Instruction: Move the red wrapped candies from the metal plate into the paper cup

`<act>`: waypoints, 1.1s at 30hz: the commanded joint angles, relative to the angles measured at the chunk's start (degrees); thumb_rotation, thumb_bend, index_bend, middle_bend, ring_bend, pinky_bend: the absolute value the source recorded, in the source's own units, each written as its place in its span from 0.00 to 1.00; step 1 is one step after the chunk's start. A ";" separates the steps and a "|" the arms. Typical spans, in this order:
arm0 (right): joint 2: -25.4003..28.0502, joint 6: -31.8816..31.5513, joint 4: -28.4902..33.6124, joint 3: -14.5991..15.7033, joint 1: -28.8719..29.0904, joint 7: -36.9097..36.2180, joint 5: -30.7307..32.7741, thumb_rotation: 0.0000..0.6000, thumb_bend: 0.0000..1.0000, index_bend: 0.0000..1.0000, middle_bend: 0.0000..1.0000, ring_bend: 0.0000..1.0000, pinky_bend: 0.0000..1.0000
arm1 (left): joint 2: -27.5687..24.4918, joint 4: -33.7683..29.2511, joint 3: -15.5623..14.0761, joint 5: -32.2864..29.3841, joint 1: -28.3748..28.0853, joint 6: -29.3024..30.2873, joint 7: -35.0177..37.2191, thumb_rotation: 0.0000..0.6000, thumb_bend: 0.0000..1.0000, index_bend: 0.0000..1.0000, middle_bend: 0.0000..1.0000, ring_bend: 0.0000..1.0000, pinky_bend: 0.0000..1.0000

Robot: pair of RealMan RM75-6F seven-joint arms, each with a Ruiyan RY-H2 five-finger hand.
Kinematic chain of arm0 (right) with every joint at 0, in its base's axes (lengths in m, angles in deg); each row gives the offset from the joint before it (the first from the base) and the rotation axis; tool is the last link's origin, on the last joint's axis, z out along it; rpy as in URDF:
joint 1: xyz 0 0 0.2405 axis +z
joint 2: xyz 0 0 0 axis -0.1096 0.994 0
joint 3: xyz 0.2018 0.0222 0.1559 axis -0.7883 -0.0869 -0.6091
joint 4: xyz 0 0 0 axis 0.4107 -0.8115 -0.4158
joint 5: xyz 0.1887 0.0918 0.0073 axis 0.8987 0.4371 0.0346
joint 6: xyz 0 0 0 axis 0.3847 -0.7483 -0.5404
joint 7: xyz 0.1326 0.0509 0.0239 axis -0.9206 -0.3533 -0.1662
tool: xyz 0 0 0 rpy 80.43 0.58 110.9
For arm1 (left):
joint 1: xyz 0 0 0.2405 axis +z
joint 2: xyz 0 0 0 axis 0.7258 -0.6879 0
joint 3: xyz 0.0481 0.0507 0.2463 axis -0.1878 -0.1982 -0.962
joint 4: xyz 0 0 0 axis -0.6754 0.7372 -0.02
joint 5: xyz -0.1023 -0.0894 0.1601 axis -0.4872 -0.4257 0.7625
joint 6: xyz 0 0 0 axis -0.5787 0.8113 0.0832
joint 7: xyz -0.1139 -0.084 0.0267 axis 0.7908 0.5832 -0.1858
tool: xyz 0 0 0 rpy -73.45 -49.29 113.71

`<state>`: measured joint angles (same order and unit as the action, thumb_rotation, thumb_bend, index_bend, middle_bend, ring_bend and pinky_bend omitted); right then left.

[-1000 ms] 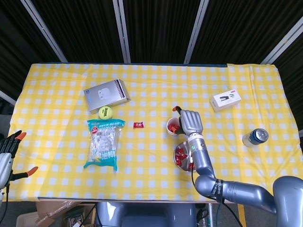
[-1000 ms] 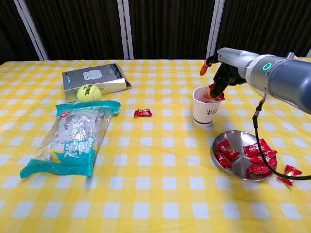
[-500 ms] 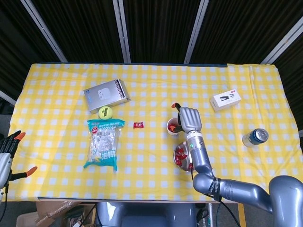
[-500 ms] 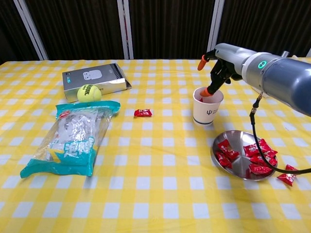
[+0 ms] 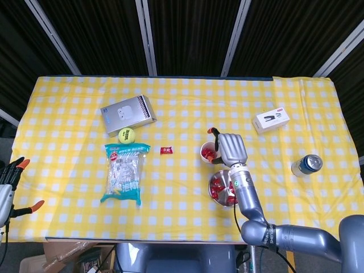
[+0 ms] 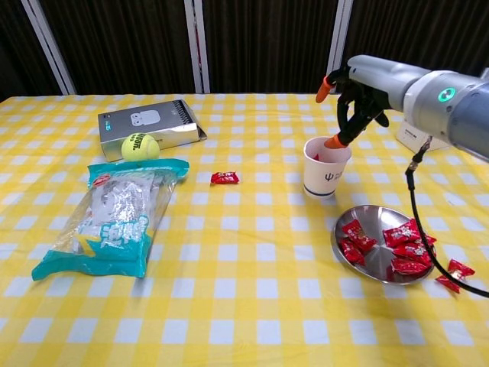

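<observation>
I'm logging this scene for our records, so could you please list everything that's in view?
paper cup: one, white, table centre, red candy inside
metal plate: one, silver, near the cup, holds several red wrapped candies
stray candies: one red left of the cup, one red right of the plate
tennis ball: one, yellow-green
grey box: one, behind the ball
snack bag: one, teal
white box: one
can: one
left hand: table's left edge
right hand: above the cup

Right arm (image 6: pixel 428 95): smooth silver-grey housing with a green-lit indicator ring and a black cable running along it. Right hand (image 6: pixel 357 99): dark fingers (image 6: pixel 336 141) with orange tips. Left hand (image 5: pixel 10 173): dark, orange-tipped fingers.
</observation>
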<state>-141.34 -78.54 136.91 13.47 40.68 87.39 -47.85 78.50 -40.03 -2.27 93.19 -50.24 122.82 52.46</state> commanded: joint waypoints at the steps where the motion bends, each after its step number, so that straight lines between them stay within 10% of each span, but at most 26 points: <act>1: 4.13 -3.38 5.27 2.69 -3.45 -0.14 -3.90 1.00 0.25 0.28 0.59 0.62 0.74 | 0.05 -0.01 -0.02 0.15 0.06 0.18 -0.19 1.00 0.04 0.00 0.00 0.00 0.00; 6: 9.28 -6.82 10.90 7.16 -8.59 -2.14 -9.58 1.00 0.25 0.28 0.56 0.59 0.71 | 0.22 0.35 -0.11 0.45 0.29 0.73 -0.68 1.00 0.04 0.00 0.00 0.00 0.00; 15: 18.20 -13.53 13.23 18.32 -19.14 -8.25 -24.95 1.00 0.25 0.03 0.12 0.04 0.12 | 0.79 0.48 0.00 0.61 0.39 1.37 -2.95 1.00 0.04 0.00 0.00 0.00 0.00; 26: 21.82 -20.12 4.74 23.22 -28.32 -19.66 -36.68 1.00 0.25 0.00 0.06 0.00 0.08 | -0.95 -6.93 3.99 -2.62 -3.63 -1.36 -14.58 1.00 0.04 0.00 0.00 0.00 0.00; 30: 22.65 -18.79 4.53 22.32 -28.54 -22.87 -37.42 1.00 0.25 0.00 0.06 0.00 0.08 | -1.84 -10.93 8.73 -6.18 -8.74 -4.50 -23.36 1.00 0.05 0.00 0.16 0.17 0.24; 33: 22.84 -18.47 4.12 21.78 -28.75 -23.71 -38.95 1.00 0.25 0.00 0.06 0.00 0.08 | -0.93 -12.22 13.17 -10.35 -14.20 -7.40 -31.78 1.00 0.08 0.03 0.49 0.52 0.54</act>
<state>-118.73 -97.32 141.38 35.61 12.20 64.17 -86.06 77.45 -49.58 5.94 87.34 -58.68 118.93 28.49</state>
